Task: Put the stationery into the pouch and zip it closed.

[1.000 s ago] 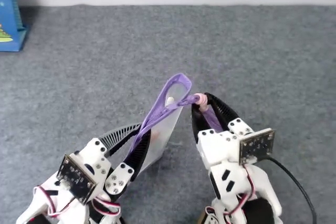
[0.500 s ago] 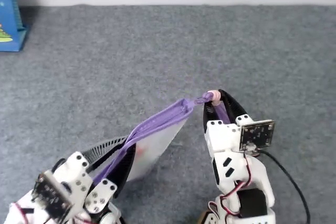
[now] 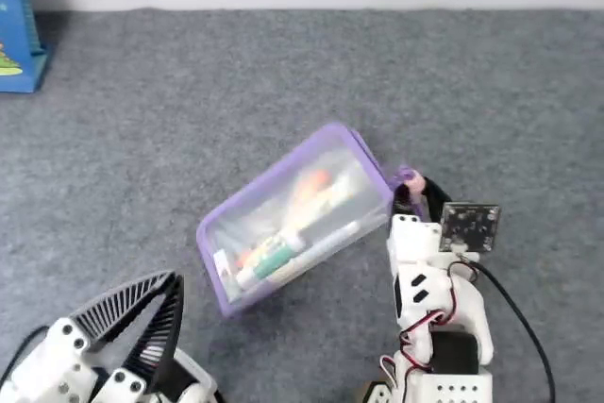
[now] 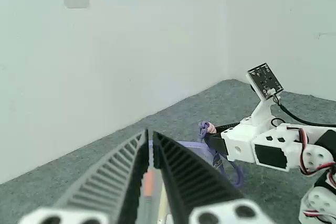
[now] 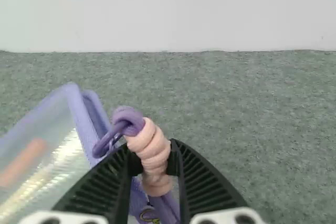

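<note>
Clear pouch (image 3: 293,224) with purple trim is held up at its right end over the gray table (image 3: 472,92), tilted diagonally, with one long edge facing the back wall. Stationery (image 3: 274,257) is inside it: pens or markers, one orange-tipped and one with a green band, lying roughly along the pouch's length. The zipper pull (image 3: 408,176), a pink beaded piece on a purple ring, sits at the pouch corner closest to the right arm. The right gripper (image 3: 411,193) is just beside that corner, its fingers clamped on the pink pull, with the ring sticking out past the tips. The left gripper (image 3: 172,282) is off the pouch's other end, on the near side and apart from it. It touches nothing, its fingers are together at the tips, and nothing is between them. It points toward the pouch. A blue box (image 3: 19,35) stands well away from the pouch, at the far edge of the table against the wall.
</note>
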